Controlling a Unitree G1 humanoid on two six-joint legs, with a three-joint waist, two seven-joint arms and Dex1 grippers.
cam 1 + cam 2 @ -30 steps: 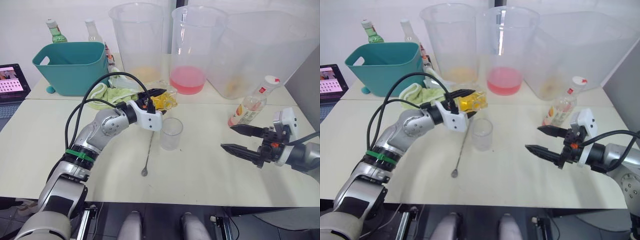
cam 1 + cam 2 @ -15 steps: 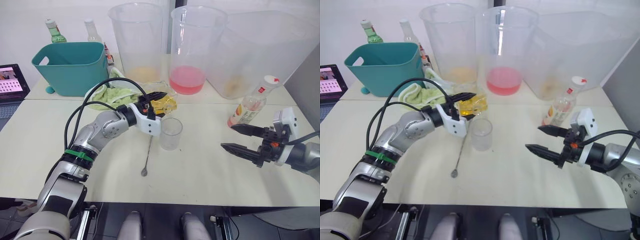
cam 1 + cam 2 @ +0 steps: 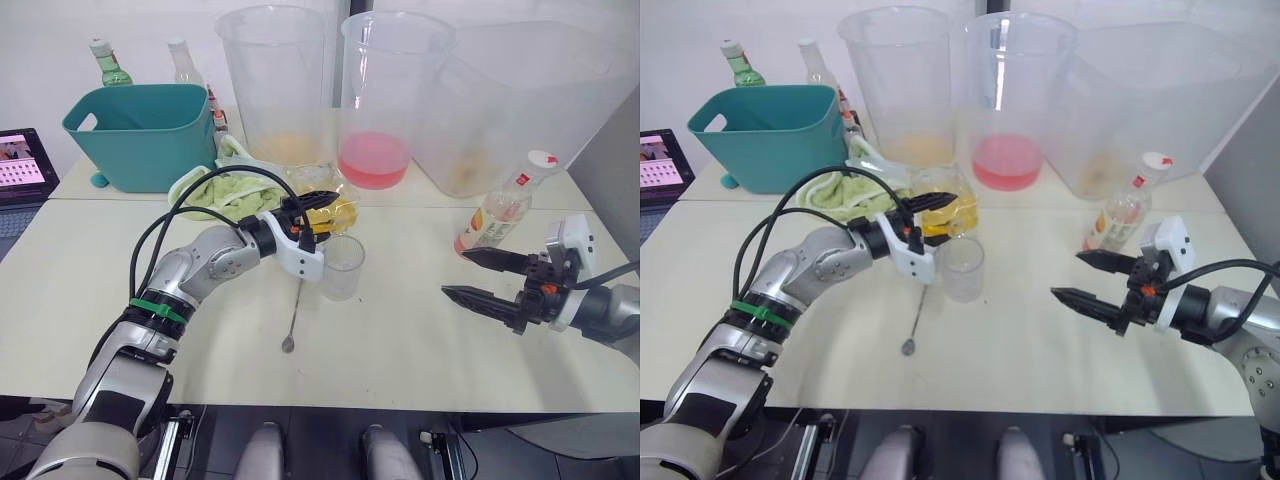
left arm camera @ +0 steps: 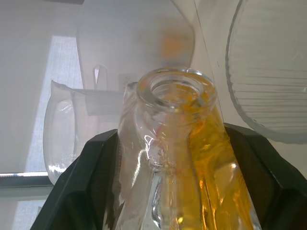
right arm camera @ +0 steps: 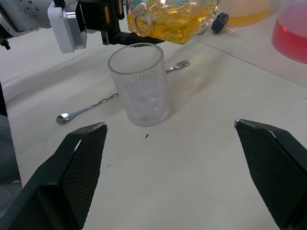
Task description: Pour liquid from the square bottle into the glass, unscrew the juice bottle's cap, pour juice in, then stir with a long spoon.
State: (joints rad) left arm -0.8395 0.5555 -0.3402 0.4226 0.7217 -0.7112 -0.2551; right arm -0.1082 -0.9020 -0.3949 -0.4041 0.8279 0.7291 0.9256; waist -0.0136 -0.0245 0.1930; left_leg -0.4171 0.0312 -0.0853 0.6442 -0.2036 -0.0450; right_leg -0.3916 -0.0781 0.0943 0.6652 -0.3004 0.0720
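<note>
- The square bottle [image 3: 946, 213] lies tipped on its side, mouth just above the glass [image 3: 962, 268], so its yellow liquid can run in.
- The left gripper [image 3: 936, 218] pinches the bottle's sides.
- The right gripper [image 3: 1088, 279] hovers spread apart near the juice bottle [image 3: 1124, 215], likely ready for uncapping.

Square bottle [image 3: 330, 212] tilted just behind glass [image 3: 342, 267], long spoon [image 3: 295, 312] apparently left.
</note>
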